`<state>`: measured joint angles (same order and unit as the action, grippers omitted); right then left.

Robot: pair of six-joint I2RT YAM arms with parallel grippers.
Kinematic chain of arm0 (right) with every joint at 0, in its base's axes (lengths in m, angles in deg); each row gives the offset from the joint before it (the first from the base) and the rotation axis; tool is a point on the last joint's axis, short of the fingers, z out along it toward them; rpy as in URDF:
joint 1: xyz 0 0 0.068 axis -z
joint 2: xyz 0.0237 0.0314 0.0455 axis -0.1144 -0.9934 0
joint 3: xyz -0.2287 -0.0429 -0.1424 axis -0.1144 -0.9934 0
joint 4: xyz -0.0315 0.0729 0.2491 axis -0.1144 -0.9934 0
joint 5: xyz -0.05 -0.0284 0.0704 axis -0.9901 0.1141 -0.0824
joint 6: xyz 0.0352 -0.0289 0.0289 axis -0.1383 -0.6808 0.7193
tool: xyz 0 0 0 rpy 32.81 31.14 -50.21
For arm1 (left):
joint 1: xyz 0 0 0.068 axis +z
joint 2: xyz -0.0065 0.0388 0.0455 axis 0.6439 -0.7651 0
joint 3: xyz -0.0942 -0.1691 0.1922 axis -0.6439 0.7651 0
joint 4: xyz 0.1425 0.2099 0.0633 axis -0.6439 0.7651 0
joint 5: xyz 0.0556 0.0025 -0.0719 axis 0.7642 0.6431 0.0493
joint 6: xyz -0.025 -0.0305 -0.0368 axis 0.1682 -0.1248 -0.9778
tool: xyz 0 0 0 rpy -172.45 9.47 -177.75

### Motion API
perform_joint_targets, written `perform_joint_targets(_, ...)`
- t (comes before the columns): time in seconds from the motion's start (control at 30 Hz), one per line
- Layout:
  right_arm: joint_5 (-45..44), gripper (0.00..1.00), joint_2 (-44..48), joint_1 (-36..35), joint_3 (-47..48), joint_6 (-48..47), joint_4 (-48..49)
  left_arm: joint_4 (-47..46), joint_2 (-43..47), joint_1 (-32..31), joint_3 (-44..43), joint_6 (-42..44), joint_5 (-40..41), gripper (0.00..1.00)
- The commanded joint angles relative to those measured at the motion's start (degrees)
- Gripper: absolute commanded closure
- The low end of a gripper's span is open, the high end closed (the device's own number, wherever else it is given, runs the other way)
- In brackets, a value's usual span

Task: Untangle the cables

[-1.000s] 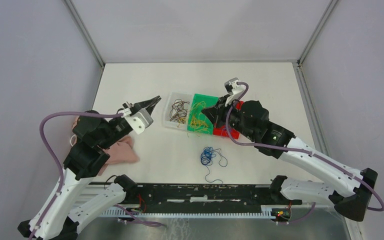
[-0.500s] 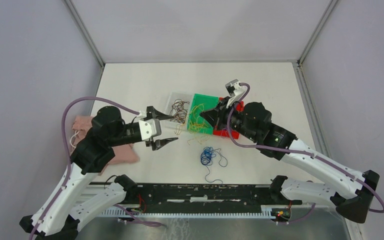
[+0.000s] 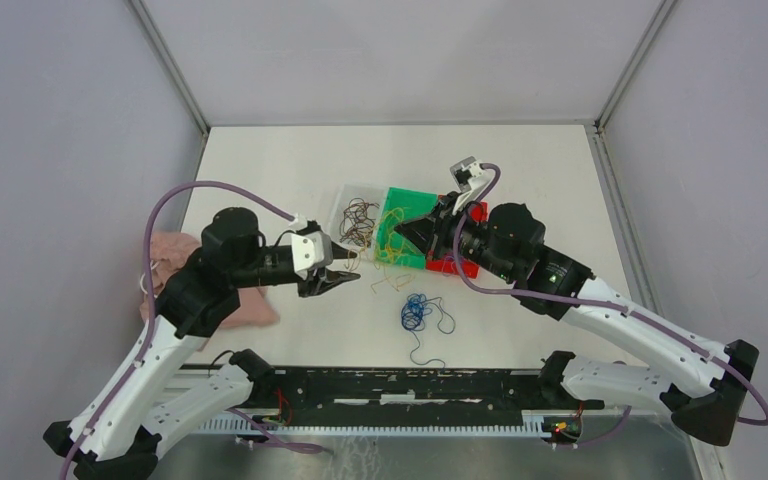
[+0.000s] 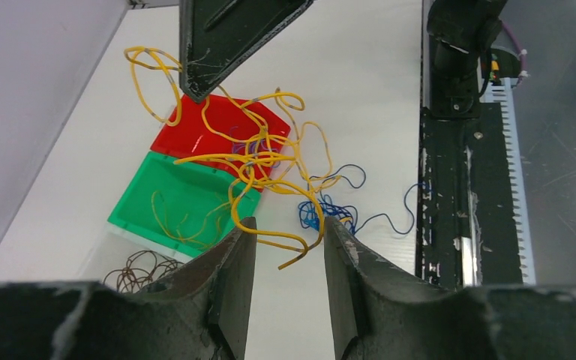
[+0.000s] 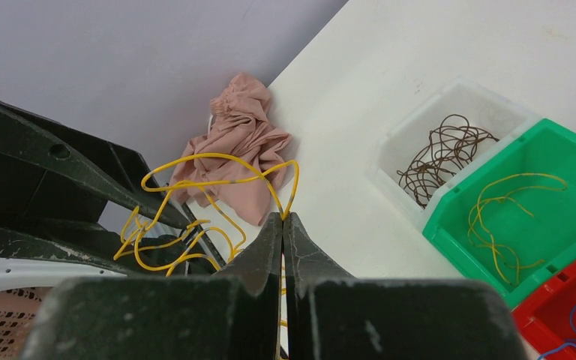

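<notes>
From above, the left gripper [image 3: 345, 279] hangs high over the table [image 3: 290, 160], pointing right with its jaws partly apart. The right gripper [image 3: 392, 228] hangs over the green bin [image 3: 407, 203], and the yellow cables [image 3: 388, 262] trail from it toward the left gripper. The brown cables [image 3: 360, 215] lie in the clear bin [image 3: 338, 215], beside the green one. The blue cables [image 3: 418, 312] lie loose on the table, nearer the arm bases. A red bin [image 3: 457, 265] shows under the right arm, and a pink cloth [image 3: 240, 305] lies by the left arm.

The left wrist view shows a clear gap between its two fingers [image 4: 236, 262]. One end of a yellow strand lies in that gap but is not pinched – the hand grips nothing. The rest of the tangle hangs from the right gripper's closed tip above the red and green bins.

In the right wrist view, its jaws are pressed together on a yellow loop – a few more yellow strands lie inside the green bin.
</notes>
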<state>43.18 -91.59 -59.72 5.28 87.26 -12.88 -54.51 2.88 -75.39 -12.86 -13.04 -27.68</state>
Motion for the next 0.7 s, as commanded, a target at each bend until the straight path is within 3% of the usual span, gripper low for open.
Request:
perform_joint_targets(0.0, 0.62, 1.0, 0.1, -0.1, 2.66, 0.62, 3.1, 1.1, 0.41, 0.24, -1.74, 0.59, -4.31, 0.55)
perform_joint_targets(0.1, 0.62, 1.0, 0.03, -0.1, 2.65, 0.67, 2.86, -0.82, 1.12, 0.24, -1.51, 0.57, -2.79, 0.57)
perform_joint_targets(0.17, 0.47, 1.0, 0.1, -0.1, 2.59, 0.71, 2.58, -5.17, 2.49, 0.23, -0.57, -0.79, 1.17, 0.65)
perform_joint_targets(0.23, 0.11, 1.0, 0.28, -0.07, 2.26, 0.78, 2.16, -10.29, 4.17, 0.24, 1.22, -1.92, 7.22, 0.76)
perform_joint_targets(0.4, -0.96, 1.0, 1.55, -0.09, 0.22, 1.99, 2.07, -18.69, 7.05, 0.24, 4.64, -0.12, 22.4, 0.9)
perform_joint_targets(0.67, -1.75, 0.99, 3.21, -0.11, -3.98, 5.99, 4.92, -24.3, 6.24, 0.24, 5.38, 6.46, 38.13, 0.94)
